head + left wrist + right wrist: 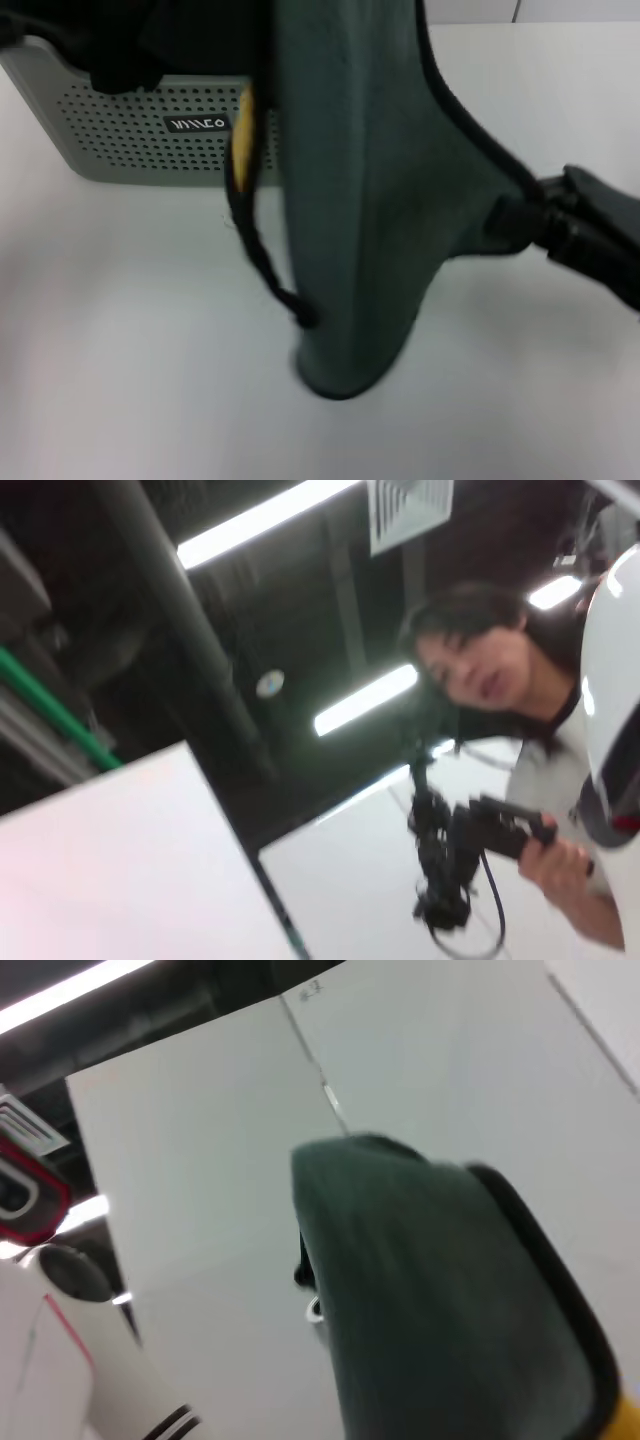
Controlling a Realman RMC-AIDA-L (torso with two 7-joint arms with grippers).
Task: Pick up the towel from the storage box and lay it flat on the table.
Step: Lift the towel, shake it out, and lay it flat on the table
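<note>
1. Right claw (pixel 515 218) clamped on the towel (pixel 370 200) edge, above the counter (pixel 130 330).
2. Towel hangs left of that claw, long axis vertical, bottom end on counter.
3. Storage box (pixel 120 140) behind, far left.
4. Left claw unseen.

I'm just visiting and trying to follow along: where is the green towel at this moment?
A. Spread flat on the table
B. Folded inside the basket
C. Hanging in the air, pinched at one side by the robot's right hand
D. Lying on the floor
C: the towel hangs upright above the table, its edge pinched by the right hand, in front of the storage box.
</note>
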